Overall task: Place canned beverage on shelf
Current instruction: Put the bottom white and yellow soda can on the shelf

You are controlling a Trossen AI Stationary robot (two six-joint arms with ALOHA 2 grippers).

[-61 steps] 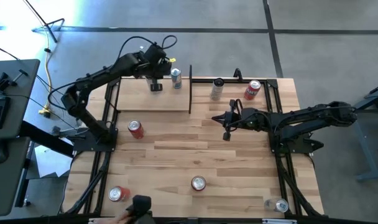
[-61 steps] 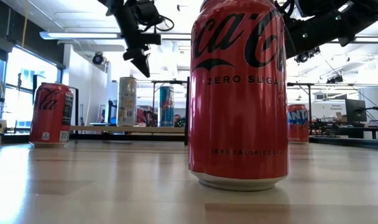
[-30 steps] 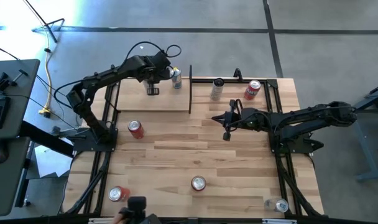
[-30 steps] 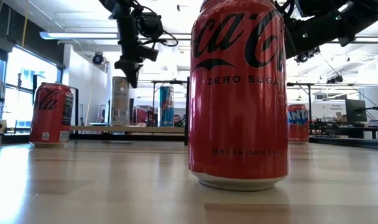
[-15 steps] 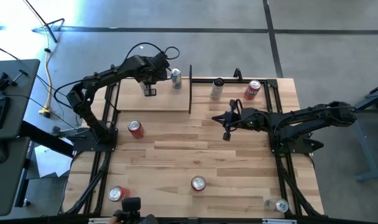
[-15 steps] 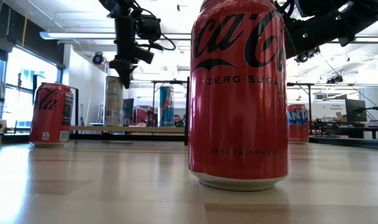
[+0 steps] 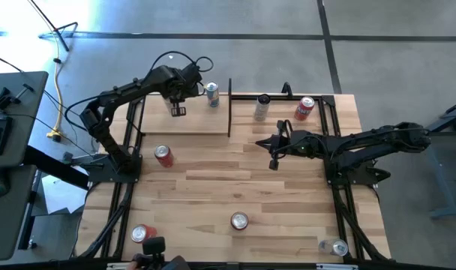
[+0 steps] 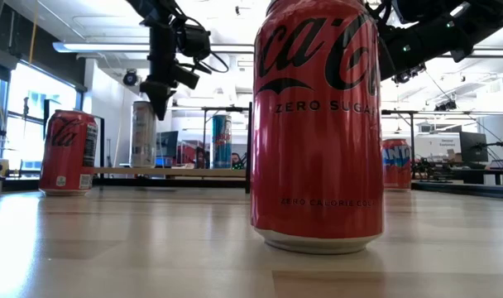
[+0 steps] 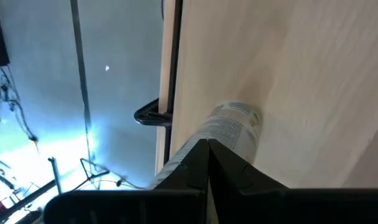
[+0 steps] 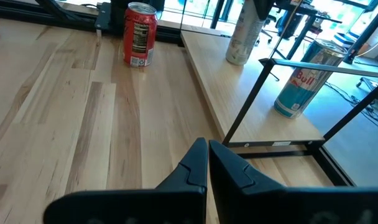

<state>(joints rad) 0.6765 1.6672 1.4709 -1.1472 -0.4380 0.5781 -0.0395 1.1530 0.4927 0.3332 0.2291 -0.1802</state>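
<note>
A tall silver can (image 8: 143,132) stands upright on the shelf (image 7: 198,122), a pale board with black rod frames (image 7: 229,109) at the table's far left. My left gripper (image 8: 160,110) is shut, points steeply down and sits at the can's upper right side. It hides the can in the high view. A blue and silver can (image 7: 212,94) stands farther right on the shelf. My right gripper (image 7: 273,161) hangs shut above the middle of the table, touching nothing. My left gripper has its shut fingertips (image 9: 207,146) against the tall silver can's upper part (image 9: 235,127), on the side facing the table's right edge. It comes from above, slanting down. The can stands upright on the shelf board. The fingers themselves hide the exact spot of touch.
A red can (image 7: 163,155) stands in front of the shelf. Two cans (image 7: 262,106) (image 7: 304,107) sit at the far right. More cans (image 7: 239,220) (image 7: 143,233) (image 7: 334,246) stand near the front edge. A dark object and a hand (image 7: 153,251) show there too.
My left gripper has moved toward the table's left edge above the shelf, staying shut. The tall silver can has slid the same way along the shelf board, still upright. The right arm has kept still.
</note>
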